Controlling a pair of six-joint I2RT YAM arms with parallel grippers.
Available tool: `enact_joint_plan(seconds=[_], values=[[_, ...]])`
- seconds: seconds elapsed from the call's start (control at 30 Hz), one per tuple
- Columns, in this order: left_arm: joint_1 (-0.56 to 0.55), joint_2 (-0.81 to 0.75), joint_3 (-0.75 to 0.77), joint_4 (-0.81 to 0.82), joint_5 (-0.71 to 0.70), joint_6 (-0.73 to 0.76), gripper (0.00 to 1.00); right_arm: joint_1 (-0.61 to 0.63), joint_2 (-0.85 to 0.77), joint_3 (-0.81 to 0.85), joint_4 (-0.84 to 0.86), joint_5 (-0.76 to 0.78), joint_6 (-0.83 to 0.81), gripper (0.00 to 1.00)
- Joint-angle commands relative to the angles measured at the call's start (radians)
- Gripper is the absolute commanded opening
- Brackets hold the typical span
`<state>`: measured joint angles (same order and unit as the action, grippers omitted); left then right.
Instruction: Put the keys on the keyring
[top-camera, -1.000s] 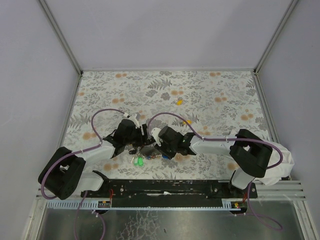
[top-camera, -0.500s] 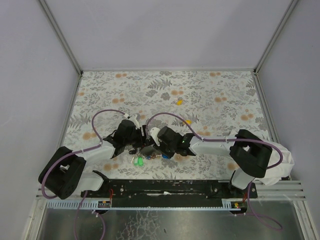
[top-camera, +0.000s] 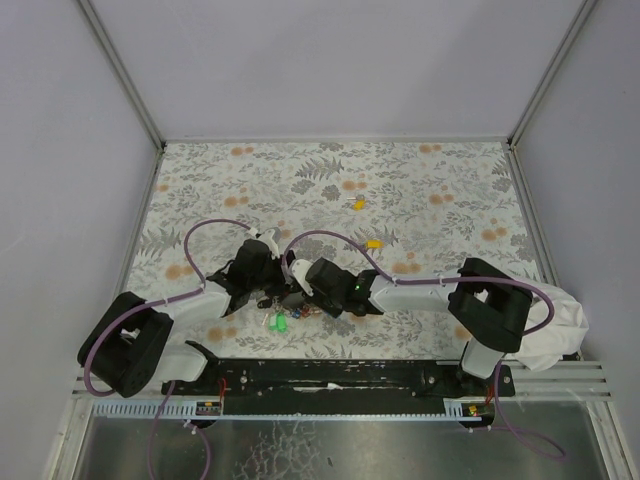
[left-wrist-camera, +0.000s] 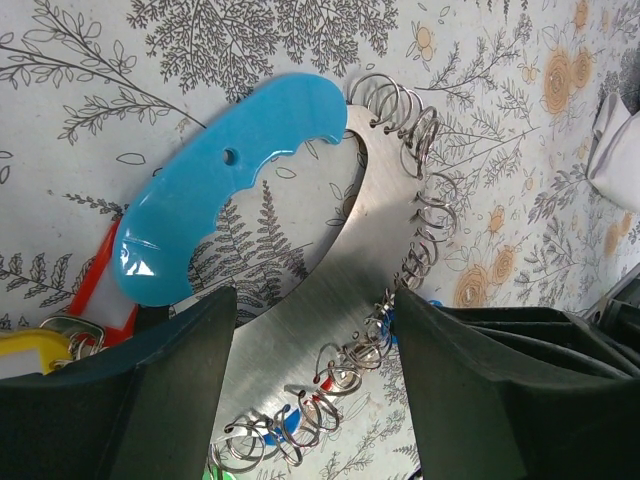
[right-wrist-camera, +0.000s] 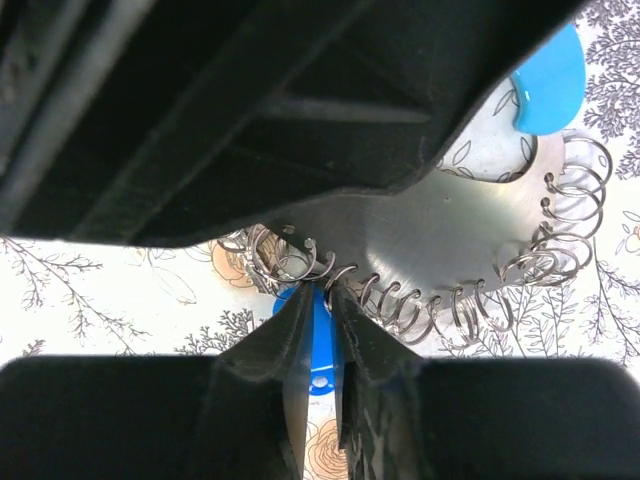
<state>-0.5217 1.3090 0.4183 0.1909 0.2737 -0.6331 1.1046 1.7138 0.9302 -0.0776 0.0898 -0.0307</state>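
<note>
**Clearances.** Both grippers work close together at the near middle of the table (top-camera: 450, 180), just ahead of the base rail (top-camera: 340, 372). The far half and both sides of the table are open. Only two loose yellow keys (top-camera: 358, 203) and a white cloth lie there, well apart from the grippers.

The left gripper (left-wrist-camera: 312, 310) stands spread wide. A metal plate (left-wrist-camera: 370, 200) with a blue handle (left-wrist-camera: 220, 190) fills the gap between its jaws. Whether the jaws press on the plate edges cannot be told. A row of wire rings (left-wrist-camera: 425, 190) runs along the plate's outer edge, close past the right-hand jaw.

The right gripper (right-wrist-camera: 325, 300) is drawn nearly together, with only a thin slit between its fingers (right-wrist-camera: 290, 350). Its tips touch the row of rings, and a blue cap (right-wrist-camera: 318, 345) lies behind the slit.

The cluster of keys (top-camera: 282, 320) lies just near of both grippers, toward the rail. The keyring cannot be singled out among the rings.

**Surface and room.** The table has a grey leaf print with orange flowers. Plain pale walls (top-camera: 330, 70) close in three sides.

**Change from earlier.** The right arm has shifted left, bringing its gripper closer to the left one. The nearer yellow key still lies right by the right arm's cable (top-camera: 340, 240). The left arm and the keys are unchanged.
</note>
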Motion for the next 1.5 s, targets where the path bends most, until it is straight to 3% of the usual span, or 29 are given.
enact_joint_plan(seconds=[0.0, 0.13, 0.53, 1.0, 1.2, 1.33, 1.37, 1.47], values=[[0.006, -0.001, -0.014, 0.069, 0.019, -0.001, 0.63, 0.006, -0.032, 0.017, -0.007, 0.080, -0.021, 0.13], [0.006, -0.018, -0.030, 0.102, 0.031, 0.010, 0.63, 0.007, -0.074, 0.005, -0.003, 0.114, -0.027, 0.00], [0.007, -0.071, -0.092, 0.287, 0.096, 0.042, 0.62, -0.003, -0.225, -0.091, 0.152, 0.027, -0.065, 0.00], [0.023, -0.039, -0.145, 0.526, 0.237, -0.026, 0.61, -0.139, -0.386, -0.334, 0.590, -0.138, -0.024, 0.00], [0.029, 0.047, -0.151, 0.558, 0.246, -0.049, 0.61, -0.145, -0.343, -0.358, 0.600, -0.142, 0.027, 0.00], [0.030, 0.080, -0.149, 0.553, 0.248, -0.048, 0.59, -0.145, -0.341, -0.338, 0.494, -0.106, 0.096, 0.00], [0.029, 0.074, -0.148, 0.540, 0.245, -0.043, 0.59, -0.146, -0.347, -0.311, 0.437, -0.095, 0.111, 0.02], [0.029, 0.049, -0.138, 0.473, 0.220, -0.013, 0.60, -0.146, -0.352, -0.242, 0.254, -0.073, 0.143, 0.23]])
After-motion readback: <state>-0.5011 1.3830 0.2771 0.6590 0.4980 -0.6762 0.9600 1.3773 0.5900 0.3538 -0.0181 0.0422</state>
